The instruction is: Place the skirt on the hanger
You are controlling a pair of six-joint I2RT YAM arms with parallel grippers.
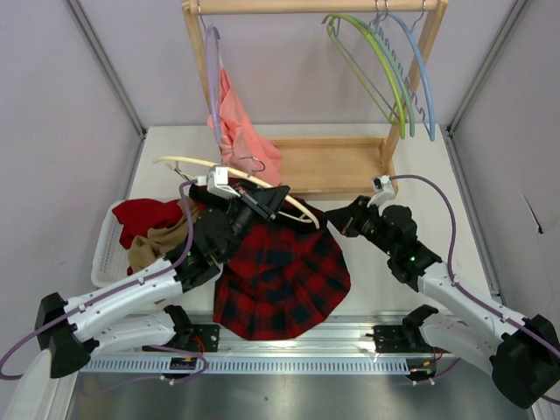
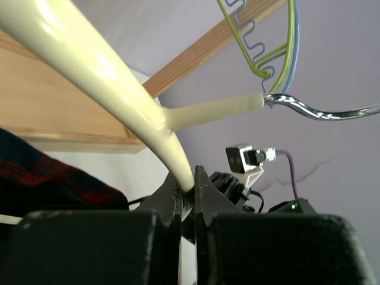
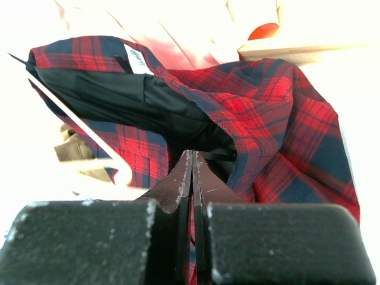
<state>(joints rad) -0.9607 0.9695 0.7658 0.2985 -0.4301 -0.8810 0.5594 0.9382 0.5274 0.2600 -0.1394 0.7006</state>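
The red and black plaid skirt (image 1: 284, 280) lies spread on the table between the arms. Its waist opening with black lining shows in the right wrist view (image 3: 267, 119). The cream hanger (image 1: 188, 163) is held tilted above the skirt's top edge. My left gripper (image 1: 273, 203) is shut on the hanger's arm just below the neck (image 2: 119, 89), and the metal hook (image 2: 314, 110) points right. My right gripper (image 1: 339, 219) is shut on the skirt's waist edge, with plaid fabric between the jaws (image 3: 191, 159). One end of the hanger (image 3: 89, 142) sits at the skirt's opening.
A wooden rack (image 1: 324, 166) stands at the back with green and blue hangers (image 1: 394, 70) and a lilac hanger carrying a salmon-pink garment (image 1: 241, 122). A white basket (image 1: 105, 254) at the left holds red and tan-brown cloths.
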